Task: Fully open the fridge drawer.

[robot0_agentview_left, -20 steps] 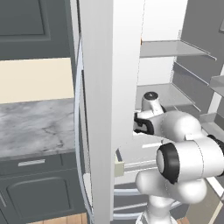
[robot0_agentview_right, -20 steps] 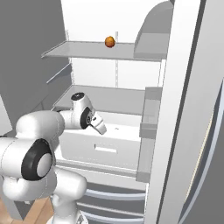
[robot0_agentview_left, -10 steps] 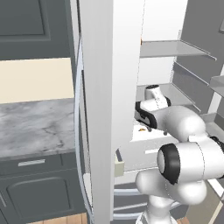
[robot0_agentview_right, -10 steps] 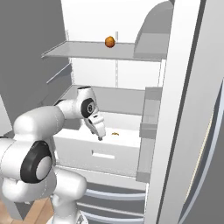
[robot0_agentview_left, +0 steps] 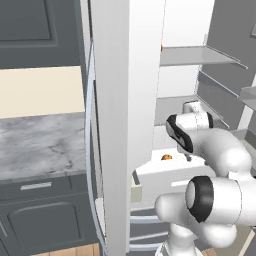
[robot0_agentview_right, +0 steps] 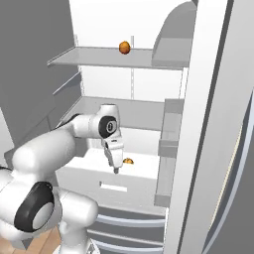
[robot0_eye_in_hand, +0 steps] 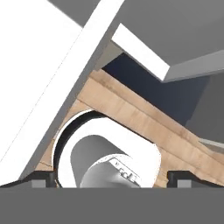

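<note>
Here the end effector (robot0_agentview_right: pixel 116 170) points down over the fridge drawer (robot0_agentview_right: pixel 116 186), fingers spread wide, holding nothing.

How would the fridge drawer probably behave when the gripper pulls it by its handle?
The fridge drawer looks rigid and box-like, so it should slide without flexing. Its handle sits mid-front, so pulling there likely keeps it straight. The small orange item inside might roll if it is jerked.

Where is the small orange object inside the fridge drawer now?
In the right base view the small orange object lies in the open fridge drawer, toward its back, just right of the downward-pointing gripper.
</note>
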Tool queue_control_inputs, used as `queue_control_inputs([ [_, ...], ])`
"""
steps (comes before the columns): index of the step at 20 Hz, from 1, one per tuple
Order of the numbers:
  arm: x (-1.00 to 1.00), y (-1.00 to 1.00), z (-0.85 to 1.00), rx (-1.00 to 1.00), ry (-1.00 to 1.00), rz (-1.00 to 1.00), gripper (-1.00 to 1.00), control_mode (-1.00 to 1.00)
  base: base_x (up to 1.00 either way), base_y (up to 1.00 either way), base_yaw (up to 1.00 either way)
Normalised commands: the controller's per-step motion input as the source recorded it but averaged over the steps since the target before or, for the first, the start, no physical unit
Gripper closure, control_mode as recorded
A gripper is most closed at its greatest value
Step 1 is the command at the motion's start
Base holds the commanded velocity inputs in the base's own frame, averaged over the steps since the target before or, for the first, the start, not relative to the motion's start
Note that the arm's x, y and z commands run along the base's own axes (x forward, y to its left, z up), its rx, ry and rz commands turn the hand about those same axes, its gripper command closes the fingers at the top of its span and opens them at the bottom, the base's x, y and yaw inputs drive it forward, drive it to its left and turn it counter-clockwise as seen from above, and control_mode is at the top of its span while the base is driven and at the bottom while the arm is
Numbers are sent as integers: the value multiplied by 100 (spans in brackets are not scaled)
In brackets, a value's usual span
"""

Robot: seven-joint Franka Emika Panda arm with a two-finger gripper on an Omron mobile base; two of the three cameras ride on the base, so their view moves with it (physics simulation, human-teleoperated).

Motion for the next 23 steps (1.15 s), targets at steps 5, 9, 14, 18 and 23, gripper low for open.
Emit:
queue_control_inputs([
  [5,-100,-48,-25,0,4,-18,-100,-100,0,0,0],
  [9,-38,0,31,2,-38,-8,-100,-100,0,0,0],
  [14,6,17,9,9,-33,-8,-100,-100,0,0,0],
  [18,17,11,-2,16,-36,-8,-100,-100,0,0,0],
  [23,7,4,45,7,-41,-5,-100,-100,0,0,0],
])
